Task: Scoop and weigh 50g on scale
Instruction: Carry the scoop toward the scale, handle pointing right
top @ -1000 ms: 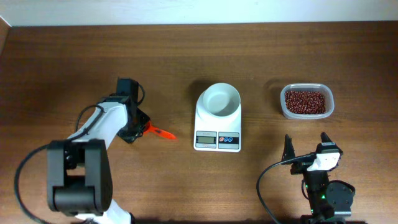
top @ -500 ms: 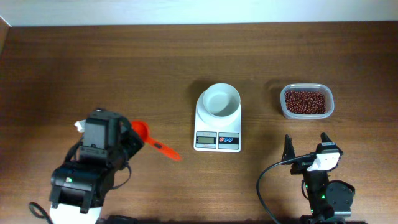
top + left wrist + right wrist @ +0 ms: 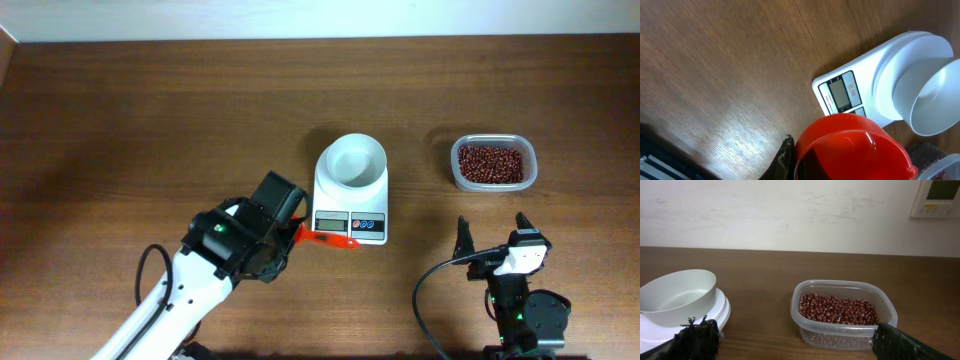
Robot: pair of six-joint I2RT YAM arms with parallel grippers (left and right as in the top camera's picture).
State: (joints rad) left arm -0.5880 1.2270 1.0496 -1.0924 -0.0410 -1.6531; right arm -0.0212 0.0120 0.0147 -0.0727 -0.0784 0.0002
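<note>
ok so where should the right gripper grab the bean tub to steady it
Probably the near long wall of the tub, pinched at its rim from above: one finger outside, one just inside. The top is open, the beans sit below the rim, and that wall faces the open right gripper.

- The small white digital scale with round bowl point(image 3: 350, 203) is overhung at its front left by the left gripper point(image 3: 290, 236) and a red plastic scoop point(image 3: 330, 239).
- A bare strip of brown wooden table point(image 3: 420, 180) is left between it and the clear plastic tub point(image 3: 453, 168) of red-brown beans point(image 3: 490, 163) near the right edge.
</note>
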